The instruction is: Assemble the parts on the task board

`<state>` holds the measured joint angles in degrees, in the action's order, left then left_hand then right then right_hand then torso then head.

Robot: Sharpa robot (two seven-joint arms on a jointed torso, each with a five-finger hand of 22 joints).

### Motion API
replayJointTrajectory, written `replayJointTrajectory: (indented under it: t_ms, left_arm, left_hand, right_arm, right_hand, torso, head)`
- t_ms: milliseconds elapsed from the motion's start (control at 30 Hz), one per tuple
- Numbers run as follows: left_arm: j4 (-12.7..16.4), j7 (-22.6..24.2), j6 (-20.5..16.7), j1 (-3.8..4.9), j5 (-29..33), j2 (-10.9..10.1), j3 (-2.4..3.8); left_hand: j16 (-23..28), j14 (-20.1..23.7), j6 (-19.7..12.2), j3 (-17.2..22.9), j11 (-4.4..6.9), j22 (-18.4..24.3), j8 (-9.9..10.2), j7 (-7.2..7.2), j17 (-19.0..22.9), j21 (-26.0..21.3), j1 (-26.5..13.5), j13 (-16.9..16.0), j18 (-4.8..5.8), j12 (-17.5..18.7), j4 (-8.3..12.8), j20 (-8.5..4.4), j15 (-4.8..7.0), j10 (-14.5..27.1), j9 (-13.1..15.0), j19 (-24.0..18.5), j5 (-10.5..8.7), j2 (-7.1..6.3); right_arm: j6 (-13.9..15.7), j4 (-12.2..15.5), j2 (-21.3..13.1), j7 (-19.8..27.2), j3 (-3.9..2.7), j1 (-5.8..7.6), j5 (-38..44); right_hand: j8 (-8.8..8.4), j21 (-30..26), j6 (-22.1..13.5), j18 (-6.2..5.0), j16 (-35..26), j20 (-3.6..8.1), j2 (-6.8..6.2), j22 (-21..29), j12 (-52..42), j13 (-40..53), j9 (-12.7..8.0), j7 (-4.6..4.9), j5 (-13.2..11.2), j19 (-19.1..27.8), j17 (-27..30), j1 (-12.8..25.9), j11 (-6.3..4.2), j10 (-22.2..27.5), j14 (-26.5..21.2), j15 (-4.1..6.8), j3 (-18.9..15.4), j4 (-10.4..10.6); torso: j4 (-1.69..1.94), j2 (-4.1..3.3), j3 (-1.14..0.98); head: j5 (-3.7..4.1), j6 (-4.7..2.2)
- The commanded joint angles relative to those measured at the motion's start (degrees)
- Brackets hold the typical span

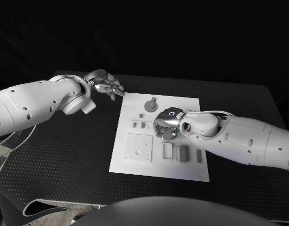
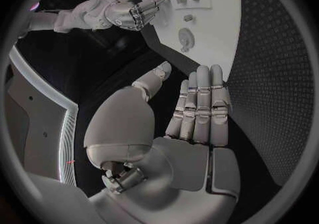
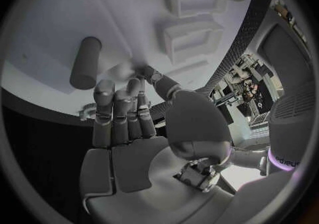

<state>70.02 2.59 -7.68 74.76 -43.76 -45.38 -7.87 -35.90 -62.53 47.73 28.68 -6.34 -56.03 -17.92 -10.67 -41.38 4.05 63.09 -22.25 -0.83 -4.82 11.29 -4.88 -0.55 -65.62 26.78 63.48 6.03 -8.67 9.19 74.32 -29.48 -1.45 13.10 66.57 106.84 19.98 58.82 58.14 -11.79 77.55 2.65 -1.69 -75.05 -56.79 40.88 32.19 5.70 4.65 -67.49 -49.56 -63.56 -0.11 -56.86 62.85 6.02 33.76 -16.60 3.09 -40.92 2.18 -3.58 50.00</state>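
The right hand (image 1: 168,123) hangs low over the middle of the board (image 1: 134,165), fingers curled down among the grey parts (image 1: 181,153). Its wrist view shows the fingertips (image 3: 136,83) close to the plate beside a cylinder (image 3: 84,62); whether they pinch anything I cannot tell. The left hand (image 1: 105,84) hovers off the board's far left corner, over bare table (image 1: 62,160); its wrist view shows straight, empty fingers (image 2: 199,101).

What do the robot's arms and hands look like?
Both arms are smooth, rounded white shells dotted with small dark screw holes. The left hand and right hand are shiny silver metal with jointed fingers. A thin pale cable loops over the right wrist.
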Motion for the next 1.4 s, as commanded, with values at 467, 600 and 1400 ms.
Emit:
replayJointTrajectory:
  t_ms: [467, 600, 1400]
  left_arm:
    - [0.19, 0.45, 0.50, 0.04, 0.01, -0.05, 0.01]
    - [0.18, 0.46, 0.68, 0.04, 0.01, 0.00, 0.01]
    - [0.11, 0.53, 0.98, 0.04, -0.12, 0.01, -0.01]
  left_hand:
    - [0.36, -0.39, -0.29, -0.27, -0.29, -0.03, 0.09, -0.12, -0.14, 0.10, -0.13, -0.11, -0.01, 0.38, 0.17, 0.00, -0.18, 0.06, -0.12, 0.18, 0.06, 0.00]
    - [0.38, -0.39, -0.29, -0.26, -0.29, -0.03, 0.09, -0.13, -0.16, 0.09, -0.13, -0.11, -0.01, 0.39, 0.18, 0.00, -0.18, 0.06, -0.13, 0.18, 0.06, 0.00]
    - [0.52, -0.37, -0.40, -0.30, -0.35, -0.01, 0.14, -0.18, -0.29, 0.06, -0.05, -0.13, 0.03, 0.51, 0.31, 0.03, -0.22, 0.19, -0.19, 0.16, 0.06, -0.13]
  right_arm:
    - [-4.00, -0.12, -0.34, -2.91, 0.45, -0.55, 2.77]
    - [-4.71, -0.05, -0.31, -3.53, 0.45, -0.55, 3.25]
    - [-5.37, 0.12, -0.38, -4.16, 0.45, -0.55, 1.73]
  right_hand:
    - [0.88, 0.93, 0.74, -3.21, 0.22, 0.43, 0.79, -1.00, -0.11, -0.27, 0.93, -0.26, 0.25, -0.88, -0.28, -0.36, -0.49, -1.89, 1.57, 0.33, -0.08, -0.17]
    - [1.06, 1.01, 0.92, -3.21, 0.35, 0.49, 0.52, -0.94, -0.18, -0.32, 1.26, -0.41, 0.25, -1.01, -0.42, -0.25, -0.65, -2.39, 2.03, 0.50, -0.12, -0.18]
    - [-1.26, -1.25, -2.40, -3.21, -0.47, -0.01, -6.28, -0.36, -0.25, 0.18, 3.59, 1.03, 0.24, 1.62, -1.89, 1.59, 0.81, 1.92, -0.98, -0.78, -0.42, -0.03]
  torso:
    - [-0.05, 0.00, 0.01]
    - [-0.02, -0.02, -0.02]
    - [-0.02, 0.00, -0.04]
  head:
    - [0.07, 0.00]
    - [0.09, 0.00]
    - [0.24, 0.00]
